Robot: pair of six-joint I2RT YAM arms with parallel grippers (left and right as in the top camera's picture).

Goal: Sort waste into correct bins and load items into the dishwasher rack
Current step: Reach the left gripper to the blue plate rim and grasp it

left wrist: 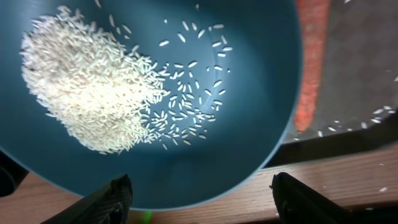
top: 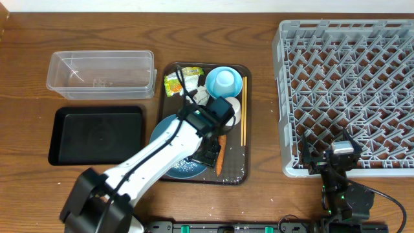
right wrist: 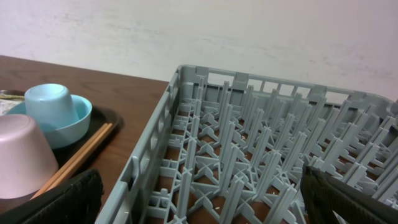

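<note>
Right beside plate (left wrist: 249, 93), orange carrot (left wrist: 308, 62).

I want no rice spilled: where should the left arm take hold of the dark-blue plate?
Pinch the dark-blue plate at its near rim, coming from the front side of the table. That rim is thin and bare, while the rice is heaped farther in; keep the plate level.

On the dark-blue plate (left wrist: 249, 124), a heap of white rice grains (left wrist: 87, 87), strays scattered to the right. Just off its rim, orange carrot (left wrist: 309, 62), lying flat. Further back: yellow-green wrapper (top: 174, 82), crumpled tissue (top: 201, 97), light-blue bowl (top: 211, 84), white cup (right wrist: 18, 158) mouth-down, chopsticks (top: 244, 110) side by side. Far left, clear tub (top: 101, 73) behind black tray (top: 97, 134). Far right, grey rack (top: 346, 97), pegs upright.
</note>
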